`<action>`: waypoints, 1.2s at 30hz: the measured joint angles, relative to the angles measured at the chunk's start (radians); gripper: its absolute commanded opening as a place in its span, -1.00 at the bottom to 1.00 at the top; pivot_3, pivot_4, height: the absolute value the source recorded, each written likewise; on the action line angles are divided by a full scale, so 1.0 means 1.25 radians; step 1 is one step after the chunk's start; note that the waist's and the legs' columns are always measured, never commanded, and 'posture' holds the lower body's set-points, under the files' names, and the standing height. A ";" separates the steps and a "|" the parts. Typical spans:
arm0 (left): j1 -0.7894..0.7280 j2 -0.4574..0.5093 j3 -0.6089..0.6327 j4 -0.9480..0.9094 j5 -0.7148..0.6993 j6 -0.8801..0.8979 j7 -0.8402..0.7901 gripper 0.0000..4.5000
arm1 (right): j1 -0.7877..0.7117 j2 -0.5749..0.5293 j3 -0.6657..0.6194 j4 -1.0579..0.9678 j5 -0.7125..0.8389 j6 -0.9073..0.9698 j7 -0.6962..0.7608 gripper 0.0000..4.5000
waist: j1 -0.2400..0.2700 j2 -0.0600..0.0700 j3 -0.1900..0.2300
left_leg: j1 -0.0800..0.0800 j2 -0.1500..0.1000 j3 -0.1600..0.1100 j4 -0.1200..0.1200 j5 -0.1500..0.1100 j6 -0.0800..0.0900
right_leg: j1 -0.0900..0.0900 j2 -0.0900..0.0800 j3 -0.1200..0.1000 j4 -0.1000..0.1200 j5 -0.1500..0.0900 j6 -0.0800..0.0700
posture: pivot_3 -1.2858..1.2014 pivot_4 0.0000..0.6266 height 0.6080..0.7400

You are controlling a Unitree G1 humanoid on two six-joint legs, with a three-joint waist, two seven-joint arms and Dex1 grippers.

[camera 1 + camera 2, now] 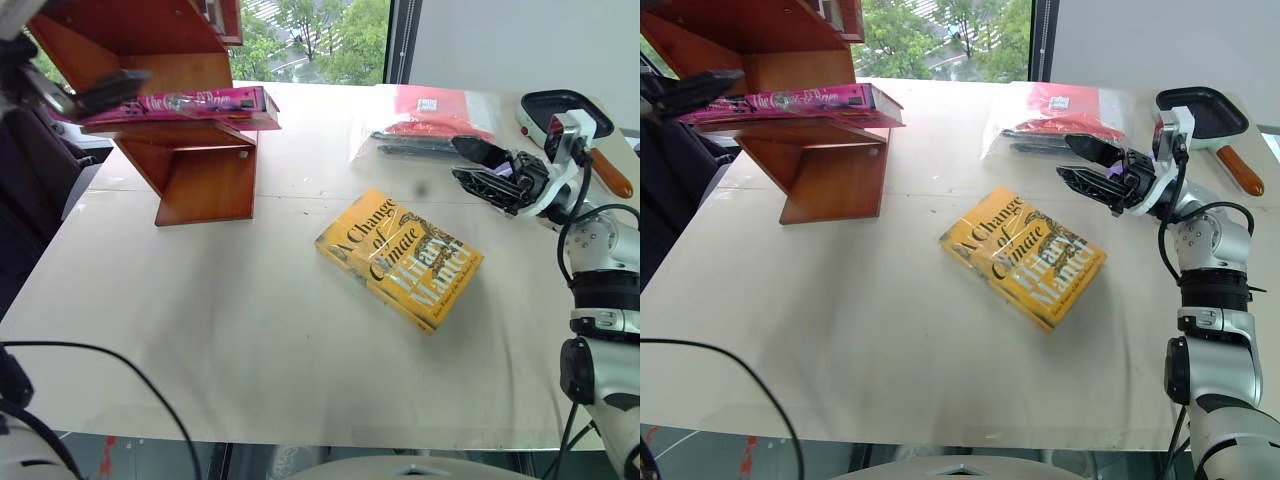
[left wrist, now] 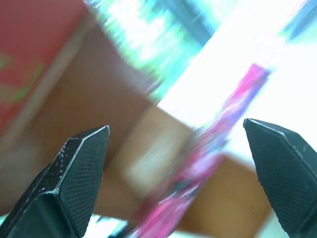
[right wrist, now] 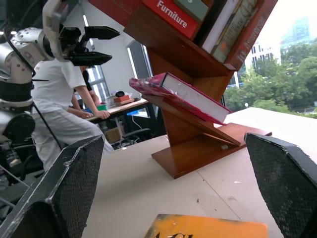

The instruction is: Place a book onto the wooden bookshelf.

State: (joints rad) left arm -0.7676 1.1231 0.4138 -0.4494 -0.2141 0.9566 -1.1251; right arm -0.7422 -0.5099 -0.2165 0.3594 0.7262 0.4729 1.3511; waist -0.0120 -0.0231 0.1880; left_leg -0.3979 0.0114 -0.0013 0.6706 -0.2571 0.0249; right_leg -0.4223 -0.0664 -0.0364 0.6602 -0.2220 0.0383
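While both hands gape empty | left hand (image 3: pixel 91 45) | right hand (image 1: pixel 1090 170) | book (image 1: pixel 190 104) lies on wooden bookshelf (image 1: pixel 205 180)

A yellow "A Change of Climate" book (image 1: pixel 400 258) is lying flat and angled near the middle of the pale surface (image 1: pixel 200 330), its cover facing up. Farther back, a clear plastic bag (image 1: pixel 425 125) holding something red and some dark items is resting on the surface. Just beside it, toward the right edge, a black pan with an orange handle (image 1: pixel 1215 125) is lying. Trees are showing through the window (image 1: pixel 310 35) behind. In the right wrist view, a person in white clothes (image 3: pixel 67 106) is standing by a desk in the background.
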 measured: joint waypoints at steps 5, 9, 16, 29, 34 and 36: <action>0.063 -0.202 0.059 -0.162 -0.163 0.168 0.087 0.98 | 0.067 -0.025 -0.015 -0.058 0.007 0.004 -0.011 1.00 | -0.002 -0.001 0.000 | 0.000 0.000 -0.001 0.002 0.000 0.000 | 0.001 0.000 0.001 0.001 0.000 0.000 | 0.03 -0.52 0.87; 0.190 -0.373 0.188 -0.298 -0.263 0.261 0.163 0.98 | 0.156 -0.078 -0.057 -0.119 0.009 0.006 -0.032 1.00 | -0.002 0.000 -0.001 | 0.002 0.001 0.000 0.001 0.001 -0.001 | 0.001 0.000 0.004 0.000 0.000 0.000 | 0.03 -0.52 0.87; 0.759 -0.533 0.099 -0.397 -0.172 0.001 0.237 0.98 | 0.447 -0.131 -0.085 -0.182 -0.089 -0.113 -0.061 1.00 | 0.006 0.000 -0.006 | 0.008 0.001 -0.001 -0.001 -0.002 0.002 | 0.009 0.001 0.011 -0.004 -0.002 0.001 | 0.03 -0.52 0.87; 0.913 -0.626 -0.160 -0.085 0.058 -0.530 0.370 0.98 | 0.647 -0.018 -0.091 -0.130 -0.233 -0.442 -0.184 1.00 | 0.018 0.002 -0.010 | 0.014 0.001 0.007 0.000 -0.002 0.003 | 0.011 0.001 0.019 -0.003 -0.005 0.001 | 0.03 -0.52 0.87; 0.849 -0.620 -0.203 -0.051 0.055 -0.553 0.383 0.98 | 0.675 -0.016 -0.093 -0.130 -0.234 -0.483 -0.213 1.00 | 0.020 0.003 -0.010 | 0.013 0.002 0.008 -0.002 -0.003 0.005 | 0.010 0.004 0.019 -0.003 -0.004 0.000 | 0.03 -0.52 0.87; 0.842 -0.617 -0.220 -0.041 0.055 -0.559 0.383 0.98 | 0.694 -0.009 -0.093 -0.129 -0.234 -0.495 -0.219 1.00 | 0.020 0.003 -0.010 | 0.013 0.002 0.008 -0.002 -0.004 0.006 | 0.010 0.004 0.019 -0.003 -0.004 0.000 | 0.03 -0.52 0.87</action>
State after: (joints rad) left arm 0.2849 0.3517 0.1389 -0.5009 -0.1451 0.2575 -0.6465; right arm 0.1256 -0.5208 -0.3333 0.1976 0.4336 -0.1455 1.0775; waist 0.0129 -0.0196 0.1754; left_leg -0.3821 0.0139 0.0082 0.6683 -0.2622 0.0325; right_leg -0.4103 -0.0618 -0.0127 0.6560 -0.2270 0.0387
